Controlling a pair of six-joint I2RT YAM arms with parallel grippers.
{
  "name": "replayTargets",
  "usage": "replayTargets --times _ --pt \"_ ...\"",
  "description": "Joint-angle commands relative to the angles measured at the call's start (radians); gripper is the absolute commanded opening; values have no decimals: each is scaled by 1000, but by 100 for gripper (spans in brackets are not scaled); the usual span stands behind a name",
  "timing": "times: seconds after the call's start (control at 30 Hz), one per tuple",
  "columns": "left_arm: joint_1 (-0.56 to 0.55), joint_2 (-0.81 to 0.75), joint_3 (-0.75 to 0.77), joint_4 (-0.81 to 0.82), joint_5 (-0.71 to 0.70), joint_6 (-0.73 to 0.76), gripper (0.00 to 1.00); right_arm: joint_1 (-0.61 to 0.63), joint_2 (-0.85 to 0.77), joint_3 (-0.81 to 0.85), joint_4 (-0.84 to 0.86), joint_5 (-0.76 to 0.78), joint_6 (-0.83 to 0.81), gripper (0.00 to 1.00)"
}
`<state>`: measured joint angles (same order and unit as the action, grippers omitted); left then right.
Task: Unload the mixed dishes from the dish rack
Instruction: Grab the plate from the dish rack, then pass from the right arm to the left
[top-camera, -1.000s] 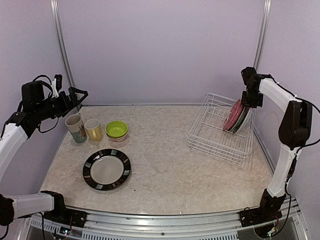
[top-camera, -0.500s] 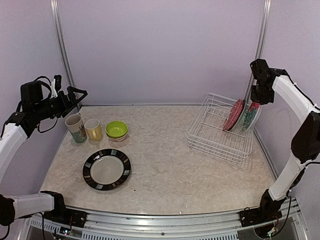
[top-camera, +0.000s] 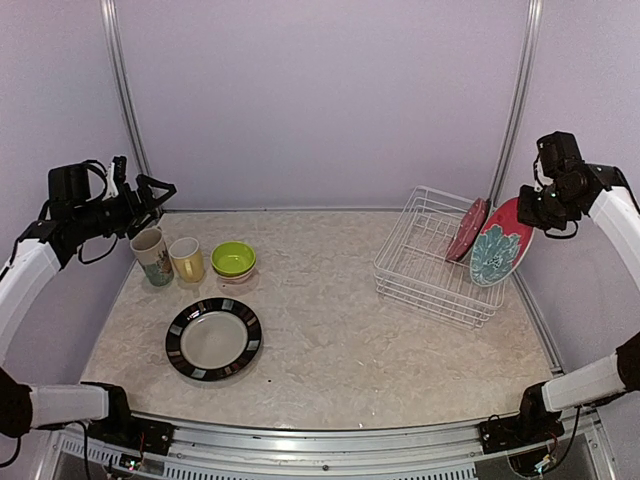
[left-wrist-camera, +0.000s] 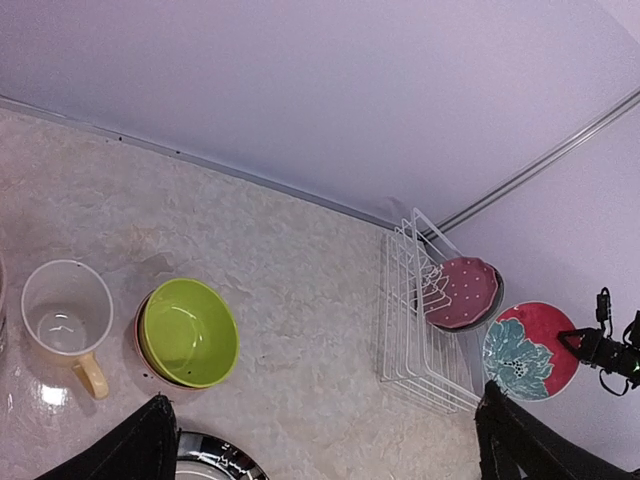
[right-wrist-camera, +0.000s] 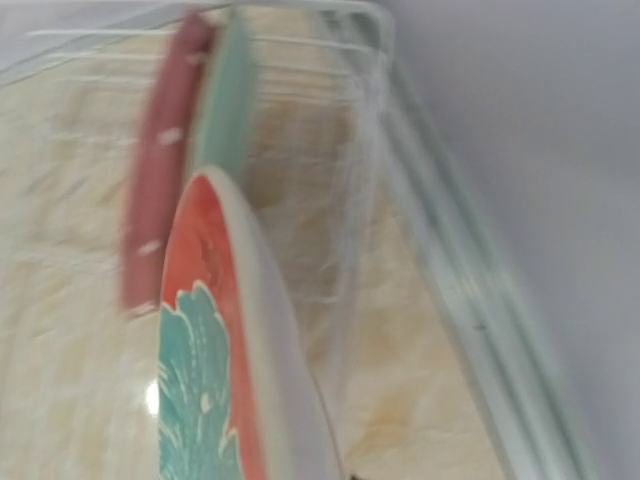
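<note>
Pink dotted plate in the rack stands beside the red-teal flower plate.

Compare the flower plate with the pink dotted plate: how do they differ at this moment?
The red-teal flower plate is held at its rim by the right gripper, beside the dish rack; the pink dotted plate stands in a rack slot, untouched. The flower plate shows a teal flower on red; the pink dotted plate has pale dots. Both are round and on edge.
</note>
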<state>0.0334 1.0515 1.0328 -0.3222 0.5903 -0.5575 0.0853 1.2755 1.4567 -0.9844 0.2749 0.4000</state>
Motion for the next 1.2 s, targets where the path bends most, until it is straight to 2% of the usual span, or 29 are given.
replayTargets --times 0.0,0.17,0.3,0.5,0.67,0.77,0.9,1.03,1.17 --pt "7 32 -2 9 41 -17 99 8 -120 -54 191 -236 11 0" --pt "6 72 0 14 65 -28 99 8 -179 -165 332 -462 85 0" --pt "7 103 6 14 98 -35 99 10 -201 -292 526 -641 180 0" --pt "-25 156 15 14 137 -53 98 40 -185 -474 807 -776 306 0" --pt "-202 201 12 50 163 -100 98 104 -125 -531 943 -787 352 0" --pt "-305 250 -25 162 229 -223 97 168 -78 -544 1026 -782 381 0" --pt "-439 320 -80 402 284 -402 96 248 9 -543 1119 -783 415 0" --pt "-558 391 -83 526 258 -477 96 318 99 -520 1191 -795 446 0" --pt "-611 470 -77 578 268 -516 93 378 181 -489 1284 -828 491 0"
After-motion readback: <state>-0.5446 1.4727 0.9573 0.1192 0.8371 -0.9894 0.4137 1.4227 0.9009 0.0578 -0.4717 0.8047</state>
